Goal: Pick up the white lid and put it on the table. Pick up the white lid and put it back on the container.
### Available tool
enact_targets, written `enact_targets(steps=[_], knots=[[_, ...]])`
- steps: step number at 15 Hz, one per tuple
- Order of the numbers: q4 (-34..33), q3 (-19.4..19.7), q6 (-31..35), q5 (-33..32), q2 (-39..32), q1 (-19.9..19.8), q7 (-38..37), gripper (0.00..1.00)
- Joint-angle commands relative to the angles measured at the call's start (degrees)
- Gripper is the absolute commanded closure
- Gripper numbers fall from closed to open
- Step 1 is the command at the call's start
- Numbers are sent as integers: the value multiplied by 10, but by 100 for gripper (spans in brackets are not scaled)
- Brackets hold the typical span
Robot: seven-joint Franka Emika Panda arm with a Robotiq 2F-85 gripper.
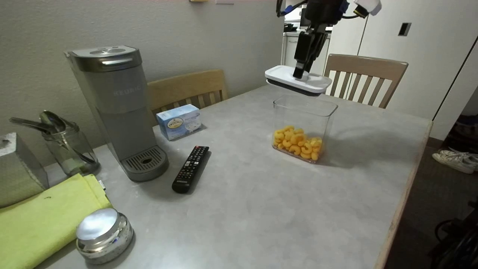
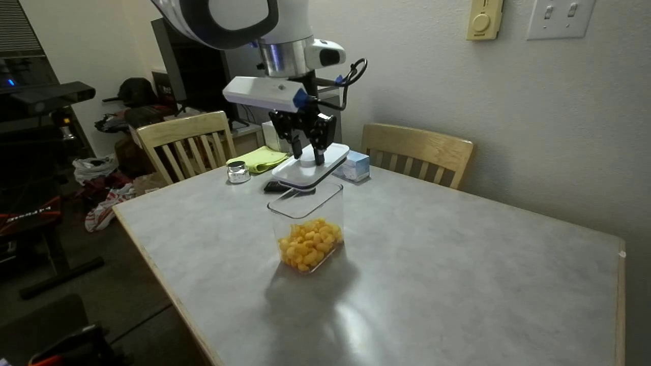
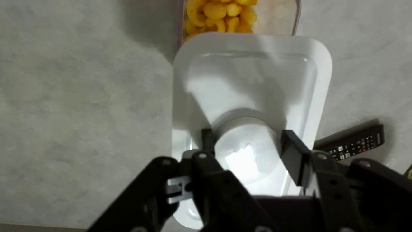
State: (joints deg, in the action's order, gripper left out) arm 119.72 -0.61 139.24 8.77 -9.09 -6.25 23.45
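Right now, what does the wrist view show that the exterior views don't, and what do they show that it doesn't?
Only the wrist view: a straight-down look onto the knob, with bright glare on top.
Only the exterior views: the coffee maker, blue box and chairs.
Shared: the claw holding the lid by that knob, plus the container, snack pieces, remote and table.

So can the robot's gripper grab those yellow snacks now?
Probably not: the gripper is busy holding the white lid by its knob. The container is open on top, so an empty gripper might reach the snacks.
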Motion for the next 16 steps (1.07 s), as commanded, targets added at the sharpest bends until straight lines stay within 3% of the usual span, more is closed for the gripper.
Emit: enact_targets(steps=[1,11,16], knots=[[-9,4,-5,4,6,-1,13,71],[-35,29,5,-5,5,-17,31,71],[-34,37,31,30,1,-46,128,71]])
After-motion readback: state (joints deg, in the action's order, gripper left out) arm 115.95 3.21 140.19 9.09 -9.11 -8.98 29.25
